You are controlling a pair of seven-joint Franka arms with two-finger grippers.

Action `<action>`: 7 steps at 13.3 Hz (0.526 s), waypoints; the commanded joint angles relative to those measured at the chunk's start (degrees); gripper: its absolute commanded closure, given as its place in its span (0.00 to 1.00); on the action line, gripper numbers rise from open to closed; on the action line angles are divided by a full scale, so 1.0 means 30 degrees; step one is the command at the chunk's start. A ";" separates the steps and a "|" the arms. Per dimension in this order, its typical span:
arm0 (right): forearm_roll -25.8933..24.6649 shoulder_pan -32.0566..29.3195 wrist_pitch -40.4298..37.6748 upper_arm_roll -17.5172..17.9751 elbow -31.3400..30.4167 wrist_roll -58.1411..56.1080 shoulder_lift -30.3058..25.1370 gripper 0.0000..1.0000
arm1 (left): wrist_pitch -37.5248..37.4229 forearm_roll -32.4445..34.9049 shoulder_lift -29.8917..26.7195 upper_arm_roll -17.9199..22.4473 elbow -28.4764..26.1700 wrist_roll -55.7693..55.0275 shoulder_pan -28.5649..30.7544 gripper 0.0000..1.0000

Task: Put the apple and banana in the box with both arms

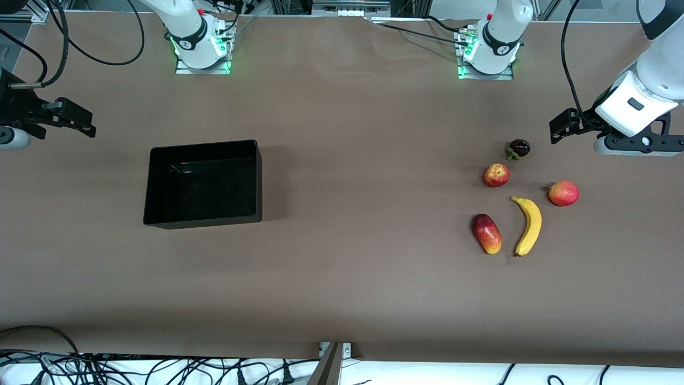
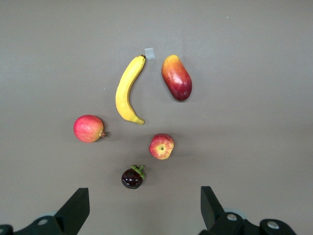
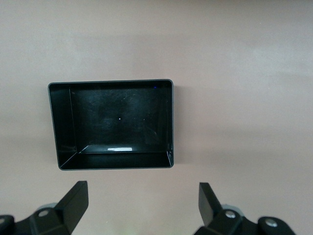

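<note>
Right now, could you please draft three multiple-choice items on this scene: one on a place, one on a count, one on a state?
1. The banana lies
A. in the box
B. on the table beside the oblong red-and-yellow fruit
C. in a claw

2. Fruits on the table:
A. three
B. five
C. seven

3. The box is
A. empty
B. holding the apple
C. tipped over

Answers: 1 B, they lie side by side; 2 B, the left wrist view shows five; 3 A, the apple sits among the fruits.
</note>
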 commanded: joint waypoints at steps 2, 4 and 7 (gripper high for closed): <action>-0.0190 -0.0109 -0.0236 -0.0002 0.0425 -0.0058 0.0115 0.00 | -0.0368 -0.0123 -0.0128 0.0033 0.0223 0.0314 -0.0023 0.00; -0.0365 -0.0022 -0.0237 0.0056 0.0425 -0.0060 0.0173 0.00 | -0.0368 -0.0123 -0.0128 0.0033 0.0223 0.0314 -0.0023 0.00; -0.0454 -0.0021 -0.0440 0.0056 0.0338 -0.0147 0.0202 0.00 | -0.0368 -0.0123 -0.0128 0.0033 0.0223 0.0314 -0.0023 0.00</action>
